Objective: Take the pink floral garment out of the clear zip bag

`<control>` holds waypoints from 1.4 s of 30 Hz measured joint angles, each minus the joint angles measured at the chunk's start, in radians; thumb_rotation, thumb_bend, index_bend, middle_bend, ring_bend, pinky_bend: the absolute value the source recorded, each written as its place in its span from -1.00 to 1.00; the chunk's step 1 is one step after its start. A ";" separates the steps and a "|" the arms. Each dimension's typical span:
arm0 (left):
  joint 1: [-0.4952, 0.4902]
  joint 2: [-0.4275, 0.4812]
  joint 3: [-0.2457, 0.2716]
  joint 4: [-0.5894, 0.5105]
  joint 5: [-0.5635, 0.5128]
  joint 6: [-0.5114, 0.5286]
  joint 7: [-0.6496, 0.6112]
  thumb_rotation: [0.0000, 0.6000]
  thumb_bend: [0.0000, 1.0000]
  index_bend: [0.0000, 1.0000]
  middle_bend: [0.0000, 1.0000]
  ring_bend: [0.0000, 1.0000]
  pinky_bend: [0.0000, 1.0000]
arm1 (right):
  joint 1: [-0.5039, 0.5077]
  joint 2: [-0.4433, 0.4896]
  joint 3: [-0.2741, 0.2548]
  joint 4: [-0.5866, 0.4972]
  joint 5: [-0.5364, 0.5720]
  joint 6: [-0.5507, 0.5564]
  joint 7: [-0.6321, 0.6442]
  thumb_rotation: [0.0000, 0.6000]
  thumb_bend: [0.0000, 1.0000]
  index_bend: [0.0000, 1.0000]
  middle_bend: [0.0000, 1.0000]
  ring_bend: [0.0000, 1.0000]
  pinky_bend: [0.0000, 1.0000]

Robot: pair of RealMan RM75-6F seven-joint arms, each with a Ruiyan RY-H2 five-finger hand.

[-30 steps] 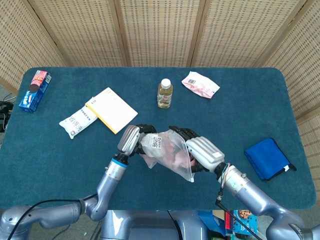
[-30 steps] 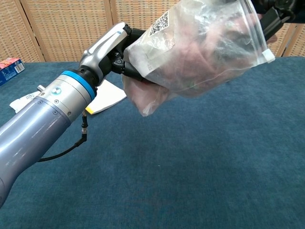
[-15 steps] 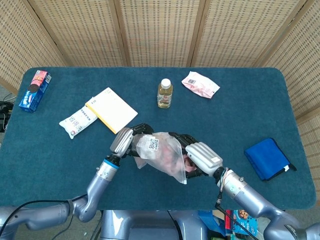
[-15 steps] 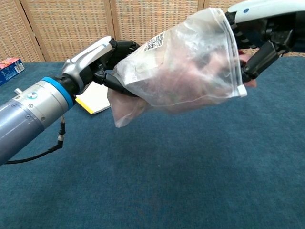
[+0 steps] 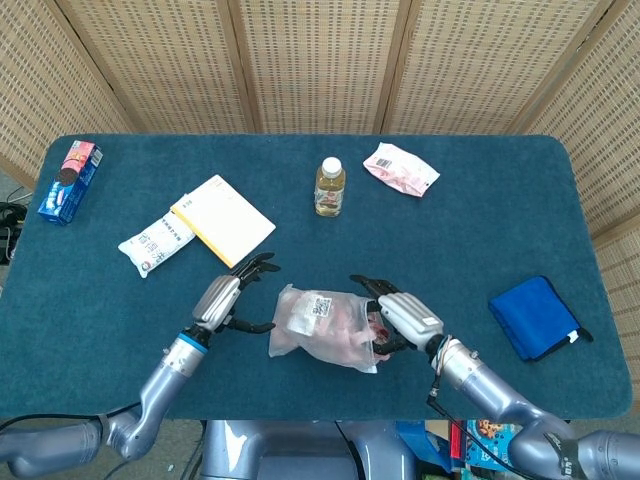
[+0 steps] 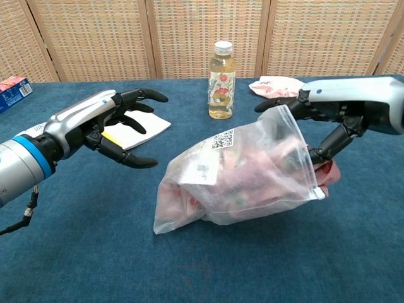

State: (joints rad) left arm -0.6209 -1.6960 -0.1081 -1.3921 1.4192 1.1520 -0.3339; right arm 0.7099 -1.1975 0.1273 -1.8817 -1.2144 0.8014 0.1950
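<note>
The clear zip bag (image 5: 318, 326) (image 6: 233, 183) lies on the blue table (image 5: 120, 310), with a white QR label on top. The pink floral garment (image 6: 255, 180) (image 5: 345, 322) is bunched inside it, and a bit of pink shows at the bag's mouth on the right. My right hand (image 5: 402, 318) (image 6: 344, 117) grips the zip end of the bag, with fingers curled around the mouth, holding that end slightly raised. My left hand (image 5: 230, 298) (image 6: 104, 129) hovers left of the bag, apart from it, with its fingers spread and nothing in them.
Behind the bag stands a tea bottle (image 5: 329, 187) (image 6: 221, 79). A yellow notebook (image 5: 222, 220) and a white packet (image 5: 156, 241) lie at the left. A pink snack pack (image 5: 400, 168) is at the back, a blue cloth (image 5: 535, 317) at the right, and a blue box (image 5: 70, 180) at the far left.
The bag came down from mid-air onto the table. My left hand let go of the bag's closed end and drew away to the left, now open. My right hand keeps the zip end.
</note>
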 measured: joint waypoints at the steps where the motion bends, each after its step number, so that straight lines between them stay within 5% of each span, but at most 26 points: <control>1: 0.003 0.002 0.007 0.006 0.004 0.000 0.010 1.00 -0.82 -0.96 -1.00 -1.00 -0.83 | -0.001 -0.019 -0.007 0.034 0.002 -0.003 -0.004 1.00 1.00 0.36 -1.00 -1.00 -1.00; 7: 0.027 0.024 0.042 0.030 0.051 0.035 0.073 1.00 -0.82 -0.97 -1.00 -1.00 -0.90 | -0.010 -0.095 -0.037 0.179 0.015 -0.024 -0.008 1.00 1.00 0.36 -1.00 -1.00 -1.00; 13: 0.022 0.060 0.046 0.056 0.094 0.050 0.143 1.00 -0.81 -0.91 -1.00 -1.00 -1.00 | -0.024 -0.088 -0.044 0.197 -0.010 -0.028 0.019 1.00 1.00 0.36 -1.00 -1.00 -1.00; 23: -0.083 0.120 0.048 0.089 0.119 -0.119 0.438 1.00 -0.80 -0.66 -1.00 -1.00 -1.00 | -0.027 -0.069 -0.048 0.170 -0.039 -0.025 -0.009 1.00 1.00 0.36 -1.00 -1.00 -1.00; 29: -0.136 0.059 0.009 0.143 0.037 -0.217 0.547 1.00 -0.69 -0.43 -1.00 -1.00 -1.00 | -0.029 -0.077 -0.050 0.171 -0.038 -0.028 -0.016 1.00 1.00 0.36 -1.00 -1.00 -1.00; 42: -0.204 -0.082 -0.051 0.268 -0.048 -0.270 0.561 1.00 -0.30 -0.32 -1.00 -1.00 -0.99 | -0.037 -0.066 -0.047 0.167 -0.059 -0.033 0.021 1.00 1.00 0.37 -1.00 -1.00 -1.00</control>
State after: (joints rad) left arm -0.8249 -1.7778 -0.1592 -1.1243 1.3707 0.8821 0.2273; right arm 0.6725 -1.2633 0.0801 -1.7146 -1.2735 0.7682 0.2157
